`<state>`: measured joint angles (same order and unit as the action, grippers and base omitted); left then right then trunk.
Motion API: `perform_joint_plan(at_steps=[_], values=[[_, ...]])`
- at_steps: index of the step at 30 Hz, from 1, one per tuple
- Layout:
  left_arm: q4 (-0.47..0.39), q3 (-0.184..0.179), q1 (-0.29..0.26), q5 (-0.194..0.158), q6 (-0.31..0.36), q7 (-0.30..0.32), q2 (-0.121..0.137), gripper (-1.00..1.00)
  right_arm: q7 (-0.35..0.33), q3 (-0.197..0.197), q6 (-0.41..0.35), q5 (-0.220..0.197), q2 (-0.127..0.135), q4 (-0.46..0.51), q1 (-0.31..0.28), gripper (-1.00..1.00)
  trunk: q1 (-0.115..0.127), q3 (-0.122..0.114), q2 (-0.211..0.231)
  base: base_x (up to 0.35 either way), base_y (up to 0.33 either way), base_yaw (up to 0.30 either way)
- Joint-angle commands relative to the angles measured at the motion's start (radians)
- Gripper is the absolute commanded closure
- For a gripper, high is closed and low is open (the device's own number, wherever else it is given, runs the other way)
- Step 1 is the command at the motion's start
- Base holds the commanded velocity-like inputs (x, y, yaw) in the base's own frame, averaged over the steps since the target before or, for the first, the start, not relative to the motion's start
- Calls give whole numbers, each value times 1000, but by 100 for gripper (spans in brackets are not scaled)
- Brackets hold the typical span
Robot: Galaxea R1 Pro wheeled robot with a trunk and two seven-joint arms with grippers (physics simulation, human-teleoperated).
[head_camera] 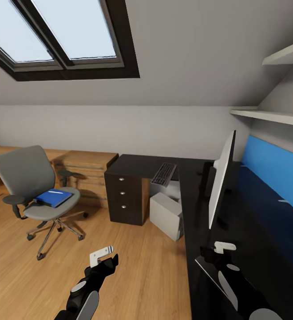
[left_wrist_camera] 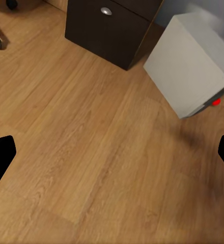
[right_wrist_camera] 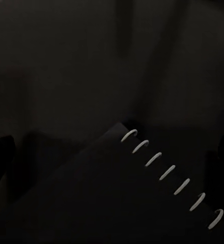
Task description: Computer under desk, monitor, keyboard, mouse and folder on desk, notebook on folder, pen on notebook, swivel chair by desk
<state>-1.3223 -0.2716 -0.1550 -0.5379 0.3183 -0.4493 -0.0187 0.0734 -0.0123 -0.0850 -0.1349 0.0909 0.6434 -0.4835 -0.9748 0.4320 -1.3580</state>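
Black spiral notebook [right_wrist_camera: 142, 198] lies on the table [head_camera: 195, 213] directly beneath the right pincer [head_camera: 224, 246], spine slanting; right pincer released, grasping nothing.

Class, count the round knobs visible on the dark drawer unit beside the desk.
3: top knob, middle knob, bottom knob, stacked vertically down the drawer unit front.

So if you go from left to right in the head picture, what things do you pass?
Chair with the blue folder on its seat → drawer unit → keyboard → monitor → blue wall panel.
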Motion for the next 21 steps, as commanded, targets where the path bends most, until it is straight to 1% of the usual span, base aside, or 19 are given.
perform_joint_plan(at_steps=[1,21], values=[[-2,-1,-1,-8,2,-8,0,-100,2,2,-8,-19,0,-3,0,-100,0,1,-1,0,0,0],[0,-1,-1,-8,2,-8,2,-100,2,2,-9,-19,0,-4,0,-100,0,1,-1,0,0,0]])
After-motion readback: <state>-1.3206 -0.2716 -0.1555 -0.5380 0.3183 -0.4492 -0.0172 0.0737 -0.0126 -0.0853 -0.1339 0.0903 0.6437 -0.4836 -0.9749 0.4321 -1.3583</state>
